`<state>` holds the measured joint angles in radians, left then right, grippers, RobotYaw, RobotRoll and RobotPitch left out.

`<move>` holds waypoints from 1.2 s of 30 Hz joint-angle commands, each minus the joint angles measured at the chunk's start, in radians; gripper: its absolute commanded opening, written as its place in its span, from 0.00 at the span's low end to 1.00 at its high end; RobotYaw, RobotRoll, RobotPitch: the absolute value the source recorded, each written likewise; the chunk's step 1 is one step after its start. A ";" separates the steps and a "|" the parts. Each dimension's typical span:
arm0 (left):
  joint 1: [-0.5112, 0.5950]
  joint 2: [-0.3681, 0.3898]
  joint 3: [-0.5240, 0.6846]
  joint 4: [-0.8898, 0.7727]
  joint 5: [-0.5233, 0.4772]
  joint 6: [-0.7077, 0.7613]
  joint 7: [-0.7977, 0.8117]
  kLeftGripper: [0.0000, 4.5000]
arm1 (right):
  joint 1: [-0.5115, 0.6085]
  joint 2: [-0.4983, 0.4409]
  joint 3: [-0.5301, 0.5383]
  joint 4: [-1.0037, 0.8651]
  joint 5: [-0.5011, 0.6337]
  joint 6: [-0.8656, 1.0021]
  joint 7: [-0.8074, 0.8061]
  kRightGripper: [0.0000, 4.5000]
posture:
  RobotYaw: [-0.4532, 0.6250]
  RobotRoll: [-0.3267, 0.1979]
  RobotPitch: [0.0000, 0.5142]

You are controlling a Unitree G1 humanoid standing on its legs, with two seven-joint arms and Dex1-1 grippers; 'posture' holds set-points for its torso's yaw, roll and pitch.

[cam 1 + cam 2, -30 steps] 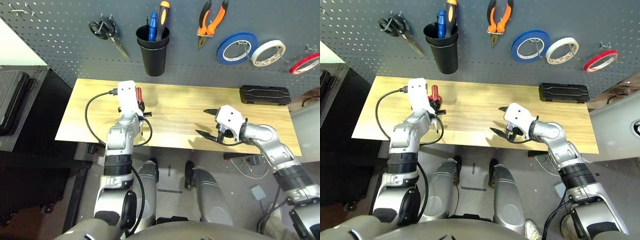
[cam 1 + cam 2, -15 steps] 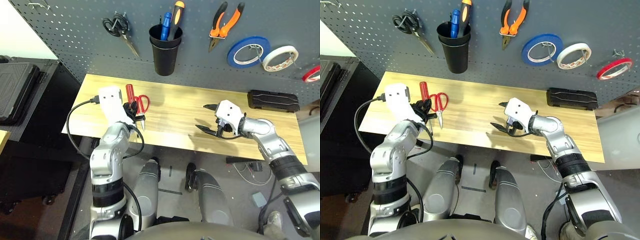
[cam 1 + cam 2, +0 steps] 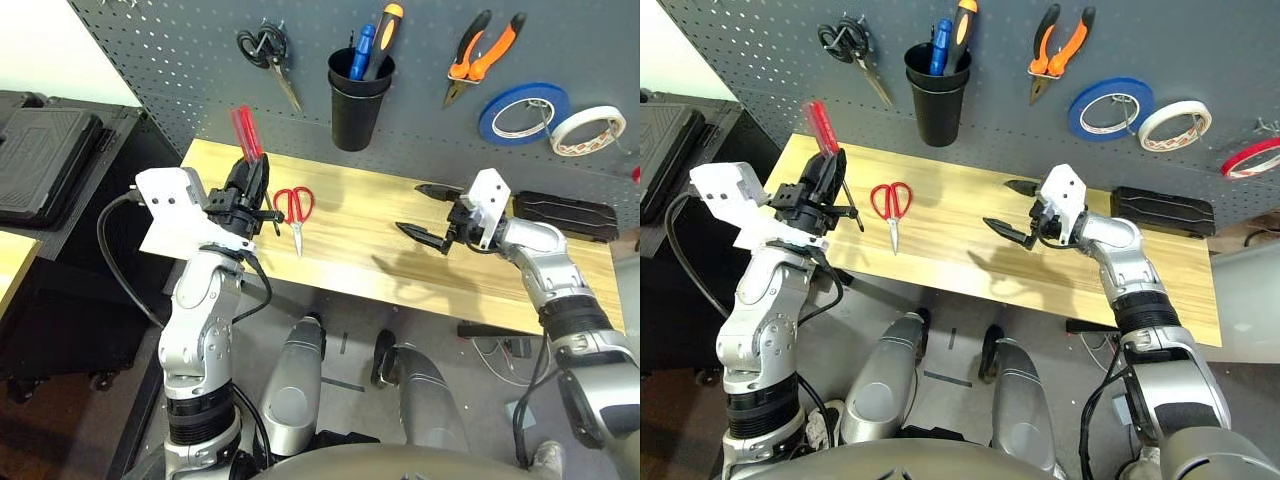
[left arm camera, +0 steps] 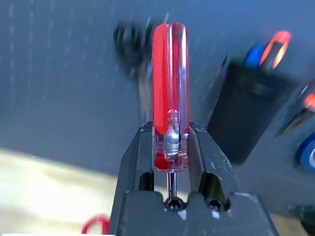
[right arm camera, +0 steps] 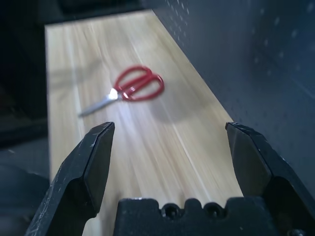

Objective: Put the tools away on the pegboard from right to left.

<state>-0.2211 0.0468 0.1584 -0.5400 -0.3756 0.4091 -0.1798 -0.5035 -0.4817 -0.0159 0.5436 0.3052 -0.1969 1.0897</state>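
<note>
Left hand (image 3: 246,187) raised above the counter's (image 3: 350,250) left end, black fingers (image 4: 140,160) pinching the slim red-handled screwdriver (image 3: 245,133) low on its handle, handle tip up toward the pegboard (image 3: 180,50), thin shaft running down between the fingers. Right hand (image 3: 432,212) over the counter's right half, fingers spread wide, holding nothing, pointing left toward the red-handled scissors (image 3: 294,210). Those scissors flat on the counter, just right of the left hand, handles toward the pegboard, blades toward the near edge.

On the pegboard above the counter, left to right: black-handled scissors (image 3: 270,55) on a hook, black cup (image 3: 359,101) with a blue-handled tool and an orange-and-black-handled tool standing in it, orange-and-black-handled needle-nose pliers (image 3: 480,55) hung nose down, blue tape roll (image 3: 523,112), white tape roll (image 3: 588,130), then the thin red tape ring (image 3: 1252,157) farthest right. Black flat case (image 3: 565,213) on the counter's far right end, beyond the right hand.
</note>
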 commanded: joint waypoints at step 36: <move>-0.516 0.171 0.030 0.196 -0.167 0.048 -0.042 0.18 | -0.185 -0.244 -0.267 -0.145 0.285 0.363 0.166 1.00 | 0.63 0.62 0.44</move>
<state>-0.7199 0.2141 0.1960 -0.3401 -0.5292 0.4712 -0.2056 -0.6876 -0.7014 -0.2534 0.3976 0.5810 0.1603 1.2446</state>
